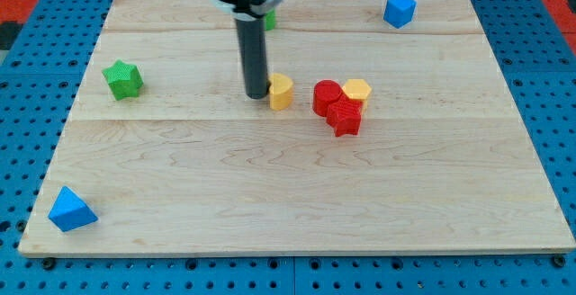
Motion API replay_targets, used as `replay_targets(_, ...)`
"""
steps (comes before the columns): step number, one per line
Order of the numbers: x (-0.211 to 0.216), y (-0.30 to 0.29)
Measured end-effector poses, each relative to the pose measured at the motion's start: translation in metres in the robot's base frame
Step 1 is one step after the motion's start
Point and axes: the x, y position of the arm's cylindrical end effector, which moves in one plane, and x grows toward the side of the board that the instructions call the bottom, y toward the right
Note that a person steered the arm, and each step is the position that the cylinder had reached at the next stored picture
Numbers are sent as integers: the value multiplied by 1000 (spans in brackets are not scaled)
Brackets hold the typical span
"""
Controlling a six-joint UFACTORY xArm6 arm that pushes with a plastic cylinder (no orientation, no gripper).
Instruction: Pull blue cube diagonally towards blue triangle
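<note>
The blue cube [400, 10] sits near the view's top right corner of the wooden board [297, 196]. The blue triangle [71, 210] lies at the view's bottom left corner. My tip [256, 94] is near the board's middle, touching or just left of a yellow block [282, 91]. The tip is far from the blue cube, well to its lower left.
A green star [122, 79] lies at the view's left. A red cylinder [327, 96], a red star [345, 117] and a yellow hexagon block [357, 91] cluster right of centre. A green block [269, 19] is mostly hidden behind the rod.
</note>
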Motion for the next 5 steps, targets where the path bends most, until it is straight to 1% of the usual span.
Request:
replay_targets(1,0,42)
replay_targets(2,-1,16)
replay_targets(3,-32,34)
replay_targets(4,-72,105)
replay_targets(5,-89,184)
